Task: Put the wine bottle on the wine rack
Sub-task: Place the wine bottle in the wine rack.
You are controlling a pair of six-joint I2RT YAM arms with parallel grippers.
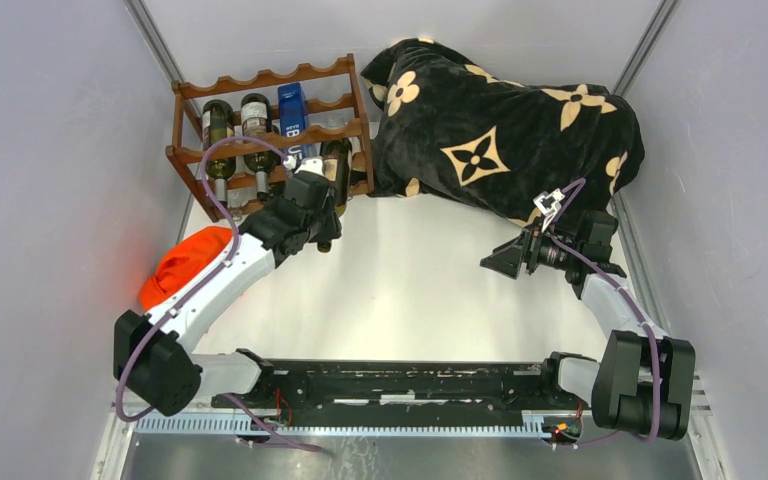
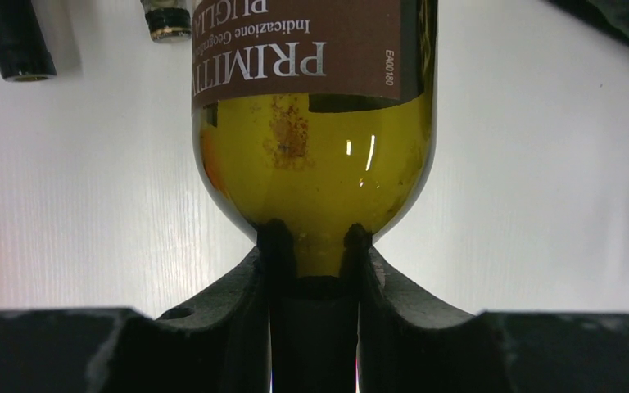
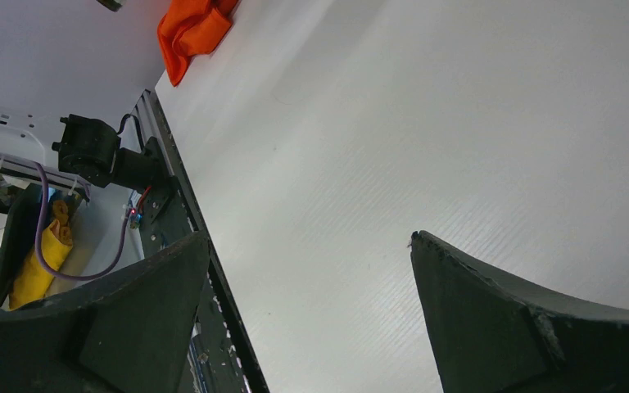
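- Currently the left fingers are clenched on the neck of the wine bottle, just below its shoulder.
- The bottle is green glass with a brown label, its body pointing away from the wrist towards the wine rack.
- From the top view, the bottle body lies at the right end of the rack's lower rails; can't tell if it is seated there.
- Other bottles and a blue box sit in the rack to its left.
- The right fingers are spread wide, grasping nothing, and hang over bare white surface near a black flowered blanket.
- An orange cloth lies on the surface beside the left arm.
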